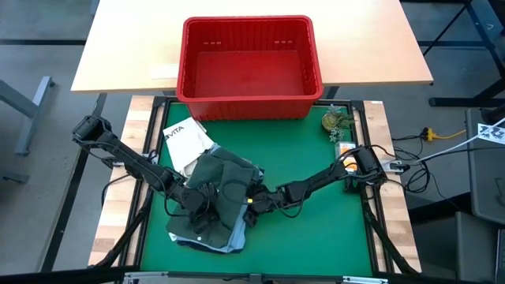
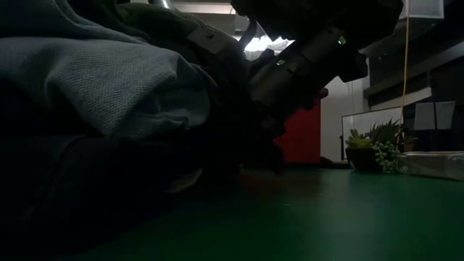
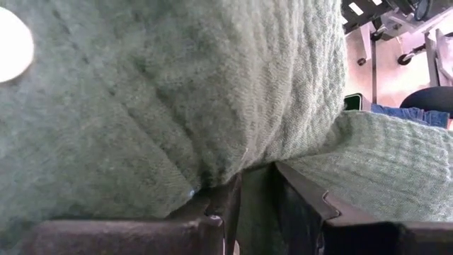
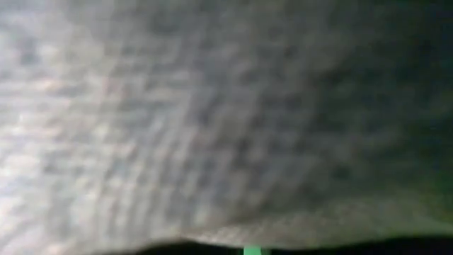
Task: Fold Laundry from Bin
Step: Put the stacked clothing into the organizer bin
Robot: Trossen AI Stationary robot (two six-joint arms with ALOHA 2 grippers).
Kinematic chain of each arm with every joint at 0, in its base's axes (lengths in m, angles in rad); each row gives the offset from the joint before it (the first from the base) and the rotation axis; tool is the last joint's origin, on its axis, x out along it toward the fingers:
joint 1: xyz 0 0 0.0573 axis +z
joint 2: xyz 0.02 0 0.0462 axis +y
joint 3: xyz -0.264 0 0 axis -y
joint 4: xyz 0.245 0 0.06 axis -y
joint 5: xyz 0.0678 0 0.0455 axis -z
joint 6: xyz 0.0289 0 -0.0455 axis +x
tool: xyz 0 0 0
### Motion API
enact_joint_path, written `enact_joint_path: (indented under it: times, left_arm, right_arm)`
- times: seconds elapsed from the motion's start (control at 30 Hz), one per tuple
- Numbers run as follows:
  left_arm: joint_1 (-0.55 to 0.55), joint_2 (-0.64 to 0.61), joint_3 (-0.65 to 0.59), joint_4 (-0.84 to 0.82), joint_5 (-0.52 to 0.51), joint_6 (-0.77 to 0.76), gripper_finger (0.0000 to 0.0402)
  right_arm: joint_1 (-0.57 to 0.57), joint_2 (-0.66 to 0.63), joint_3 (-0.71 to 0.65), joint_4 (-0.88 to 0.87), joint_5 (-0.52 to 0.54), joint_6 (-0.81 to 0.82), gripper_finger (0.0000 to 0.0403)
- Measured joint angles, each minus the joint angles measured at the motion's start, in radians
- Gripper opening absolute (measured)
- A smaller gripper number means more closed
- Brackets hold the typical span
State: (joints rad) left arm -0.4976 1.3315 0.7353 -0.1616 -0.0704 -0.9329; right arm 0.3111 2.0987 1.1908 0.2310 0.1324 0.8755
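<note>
I have the left gripper pinched narrow on the olive-green garment lying at six o'clock from the empty red bin, the right gripper clamped on its three-o'clock edge; next comes a coordinated fold.

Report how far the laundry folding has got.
Done: the red bin looks emptied. In hand: both grippers, left and right, are at the olive-green garment, the left pinching its fabric. Left: the heap is rumpled, with a light blue piece underneath, unfolded.
</note>
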Motion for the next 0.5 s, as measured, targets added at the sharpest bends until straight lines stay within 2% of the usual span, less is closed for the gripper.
enact_joint_path:
  times: [0.27, 0.5]
  left_arm:
    - [0.000, 0.000, 0.000, 0.000, 0.002, -0.004, 0.0080]
    - [0.001, 0.000, 0.000, 0.009, -0.028, -0.033, 0.0080]
  right_arm:
    - [0.000, -0.003, 0.001, -0.015, 0.004, -0.077, 0.0008]
    - [-0.001, -0.050, -0.006, -0.144, 0.015, -0.138, 0.0005]
